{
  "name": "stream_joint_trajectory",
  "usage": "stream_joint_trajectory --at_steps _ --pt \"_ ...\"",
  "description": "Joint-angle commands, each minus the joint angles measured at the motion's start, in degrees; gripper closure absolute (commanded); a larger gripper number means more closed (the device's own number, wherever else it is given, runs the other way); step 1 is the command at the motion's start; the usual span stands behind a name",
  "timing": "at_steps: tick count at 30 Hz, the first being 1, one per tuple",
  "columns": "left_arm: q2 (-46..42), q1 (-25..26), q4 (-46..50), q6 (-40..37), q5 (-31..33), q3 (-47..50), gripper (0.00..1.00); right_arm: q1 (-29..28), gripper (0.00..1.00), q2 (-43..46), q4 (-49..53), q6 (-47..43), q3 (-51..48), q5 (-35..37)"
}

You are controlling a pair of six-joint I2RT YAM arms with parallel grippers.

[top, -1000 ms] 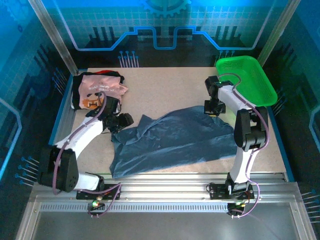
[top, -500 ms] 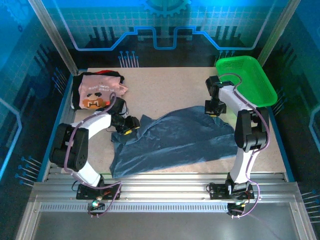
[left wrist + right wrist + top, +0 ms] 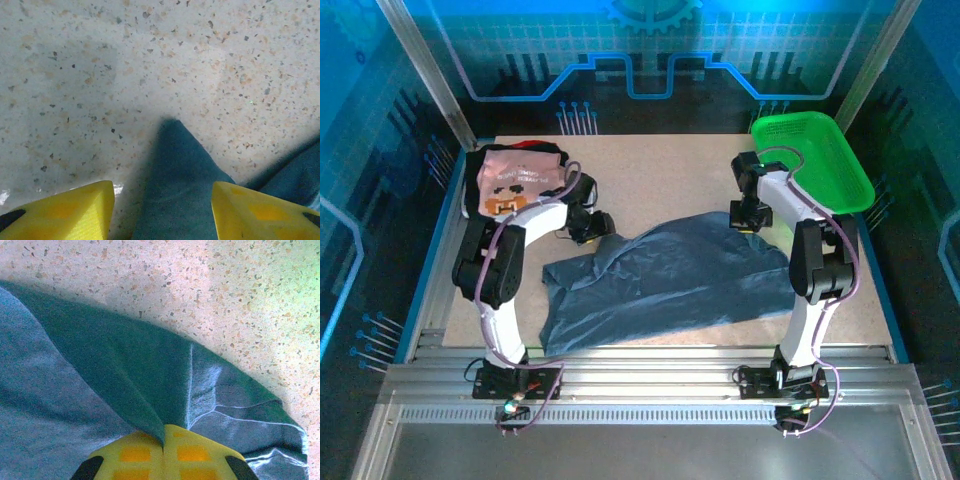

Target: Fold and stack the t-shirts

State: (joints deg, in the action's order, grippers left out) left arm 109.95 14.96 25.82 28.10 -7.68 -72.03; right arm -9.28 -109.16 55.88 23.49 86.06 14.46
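A slate-blue t-shirt (image 3: 670, 280) lies spread and crumpled across the middle of the table. My left gripper (image 3: 601, 226) is at its far left corner, open. In the left wrist view a pointed tip of the blue cloth (image 3: 177, 185) lies between the two yellow fingers (image 3: 70, 212). My right gripper (image 3: 744, 216) is shut on a fold at the shirt's far right edge (image 3: 150, 385), the cloth pinched between its pads (image 3: 190, 455). A pale pink t-shirt with a pixel print (image 3: 517, 183) rests on a black t-shirt (image 3: 473, 185) at the back left.
A bright green mesh basket (image 3: 815, 160) sits at the back right corner, close behind the right arm. Bare speckled tabletop (image 3: 650, 175) stretches along the back between the pink shirt and the basket. Blue frame rails edge the table.
My left arm has swung from the blue shirt's left edge toward the back and right, bringing its gripper to the shirt's far left corner. The right arm and its grip have not moved.
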Motion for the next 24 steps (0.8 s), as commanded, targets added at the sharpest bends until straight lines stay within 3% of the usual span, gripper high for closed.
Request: stream_joint_trajectory --at_steps 1,5,10,12,16,24 --pt "2.3 1.0 2.5 -1.8 1.6 -2.5 0.46 1.0 1.0 1.8 0.4 -0.4 -0.5 -0.4" --pt "3.7 2.2 0.5 -1.3 -0.3 -2.9 0.5 1.1 1.0 1.6 0.4 -0.5 0.0 -0.5" --pt "4.4 3.4 0.8 -1.8 -1.0 -3.7 0.77 1.1 1.0 1.5 0.5 -0.6 0.6 -0.6" --pt "2.9 3.7 1.2 -2.1 -0.2 -3.5 0.83 1.1 1.0 1.6 0.6 -0.7 0.5 -0.5" --pt "-1.3 5.6 2.1 -3.7 1.3 -3.5 0.86 1.2 1.0 1.9 0.5 -0.8 0.2 -0.4" --pt "-8.3 14.0 6.4 -4.8 8.0 -1.9 0.87 1.3 1.0 2.0 0.4 -0.6 -0.1 -0.6"
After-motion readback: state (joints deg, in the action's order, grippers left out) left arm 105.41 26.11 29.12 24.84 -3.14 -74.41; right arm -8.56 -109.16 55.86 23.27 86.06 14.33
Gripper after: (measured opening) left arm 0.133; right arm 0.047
